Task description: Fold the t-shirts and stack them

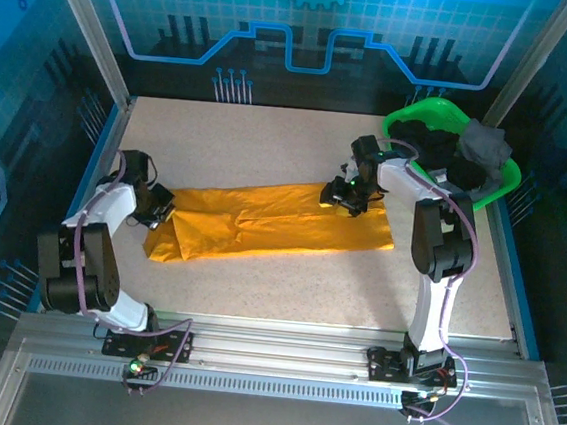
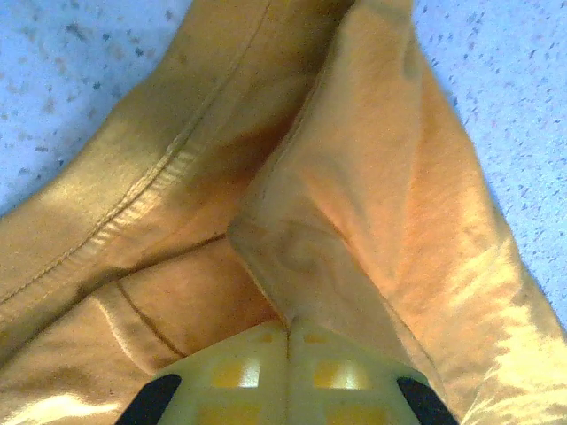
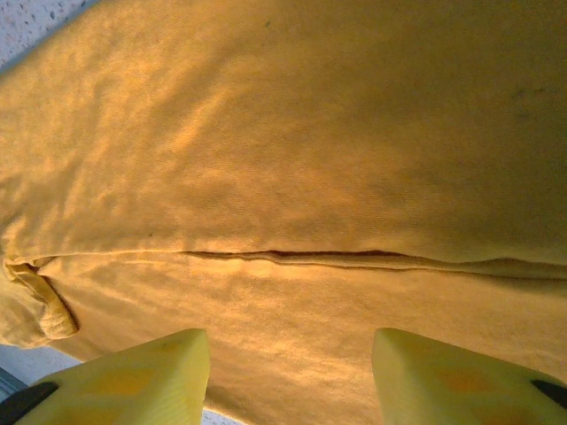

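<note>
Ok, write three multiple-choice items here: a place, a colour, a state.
1. The green basket sits: A) at the far right corner of the table B) between the arm bases C) at the near left edge.
2. The t-shirt laid out flat is: A) black B) orange-yellow C) white.
3. The left fingers are: A) wide open over bare tabletop B) shut on the t-shirt's cloth C) gripping a cup.
1A, green rim far right in the top view; 2B, its cloth's colour; 3B, tips meet on a pinched fold.
</note>
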